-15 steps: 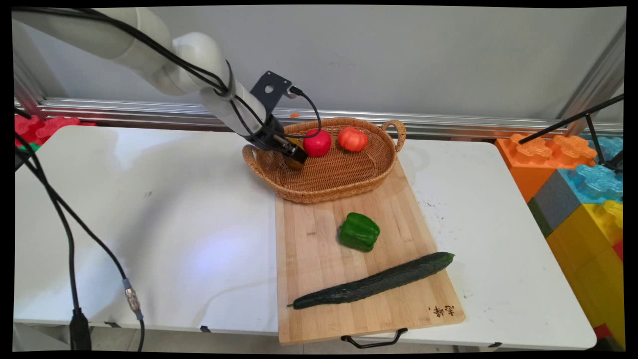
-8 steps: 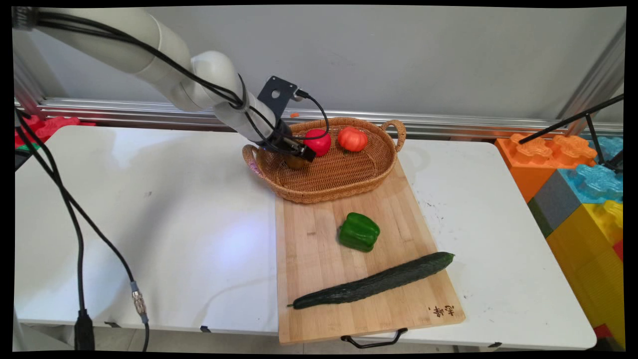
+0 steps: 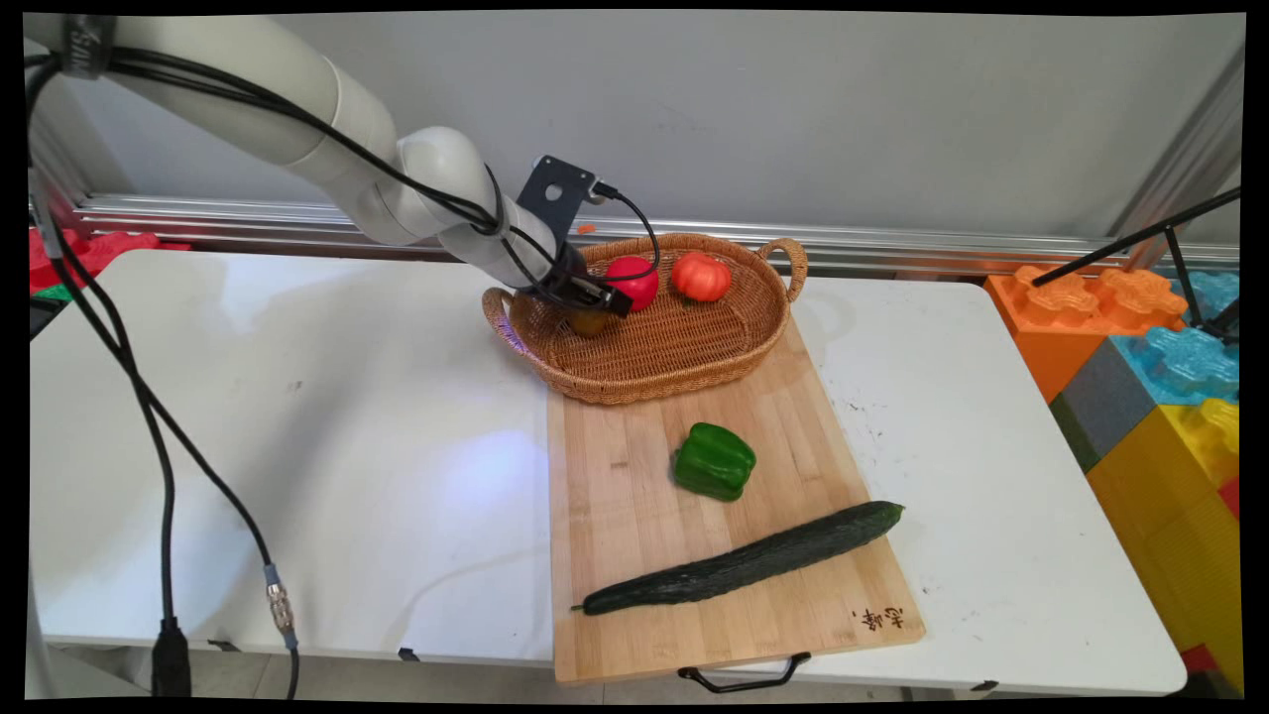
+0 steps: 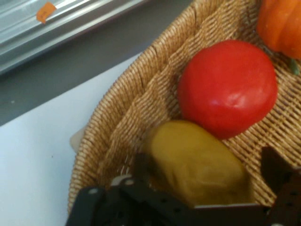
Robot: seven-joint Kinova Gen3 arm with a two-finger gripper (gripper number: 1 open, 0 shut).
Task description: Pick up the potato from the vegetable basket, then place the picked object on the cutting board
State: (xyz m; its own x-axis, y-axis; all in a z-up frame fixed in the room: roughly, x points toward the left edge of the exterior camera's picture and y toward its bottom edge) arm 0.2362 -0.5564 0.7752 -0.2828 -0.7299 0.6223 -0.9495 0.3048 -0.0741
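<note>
Here the gripper [image 4: 207,181] sits inside the wicker basket [image 3: 684,372], fingers [image 4: 277,172] spread wide either side of a yellow potato-like item [image 4: 197,165], not clamped. Red tomato [image 4: 228,87] touches it at 1 o'clock; orange tomato [image 3: 701,277] beyond.

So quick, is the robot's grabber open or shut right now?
End effector: open, fingers either side of the yellow-brown potato in the basket.

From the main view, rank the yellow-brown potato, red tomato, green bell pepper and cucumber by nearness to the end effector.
1. Yellow-brown potato, in the wicker basket, right at the end effector.
2. Round red tomato, just beside it in the basket.
3. Green bell pepper, mid cutting board.
4. Long dark-green cucumber, board's near end.
</note>
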